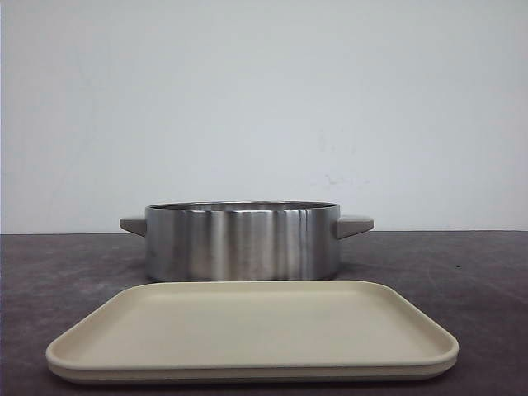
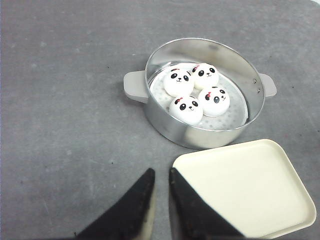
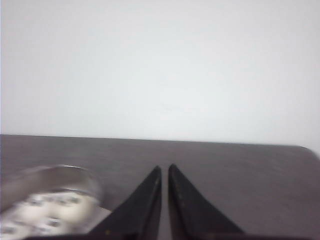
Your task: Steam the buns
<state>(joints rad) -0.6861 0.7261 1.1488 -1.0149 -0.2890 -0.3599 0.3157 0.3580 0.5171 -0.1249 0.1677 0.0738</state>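
Several white panda-faced buns (image 2: 186, 109) sit close together inside a round steel steamer pot (image 2: 165, 127) with grey handles. In the front view only the pot's wall (image 1: 242, 243) shows; the buns are hidden behind it. My left gripper (image 2: 161, 172) hovers above the table beside the pot and the tray corner, its jaws nearly together and empty. My right gripper (image 3: 164, 169) is high over the table, its jaws nearly together and empty. The pot (image 3: 50, 177) and the buns (image 3: 45, 212) show blurred beside it.
A cream rectangular tray (image 1: 247, 330) lies empty on the dark grey table in front of the pot; it also shows in the left wrist view (image 2: 245, 185). A white wall stands behind the table.
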